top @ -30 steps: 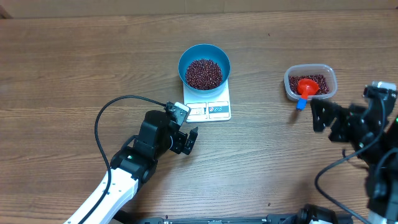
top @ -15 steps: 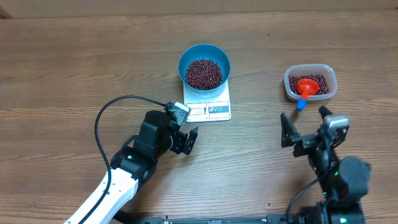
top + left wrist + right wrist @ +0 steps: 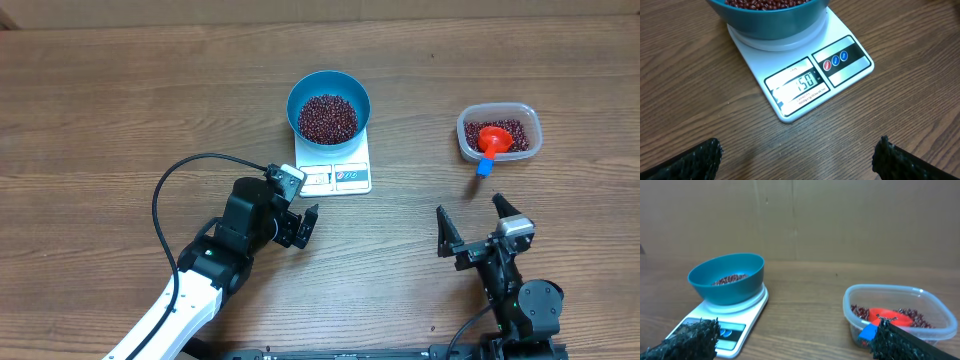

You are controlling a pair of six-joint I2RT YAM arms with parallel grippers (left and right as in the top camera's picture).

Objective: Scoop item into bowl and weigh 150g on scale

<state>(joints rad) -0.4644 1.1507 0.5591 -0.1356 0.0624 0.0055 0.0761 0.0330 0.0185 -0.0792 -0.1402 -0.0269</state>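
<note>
My right gripper (image 3: 468, 208) has swung back from beside the tub (image 3: 530, 117) to the near edge, jaws released, empty. The left gripper (image 3: 797, 164), equally wide, hovers near the scale (image 3: 336, 178), which appears to read 150. The beans (image 3: 328, 118) sit in the bowl (image 3: 295, 96) on the scale. The scoop (image 3: 493, 138) rests in the tub, and nothing blocks the way.

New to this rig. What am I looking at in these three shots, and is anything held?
Two robot arms work at a wooden table. The overhead shot looks straight down; the other two come from cameras on each wrist, so the black tips at their lower edges are that arm's own fingers. The left gripper and right gripper are both open and hold nothing. A blue bowl of red-brown beans sits on a white scale, whose display seems to read 150. To the right, a clear tub holds more beans and an orange scoop.
</note>
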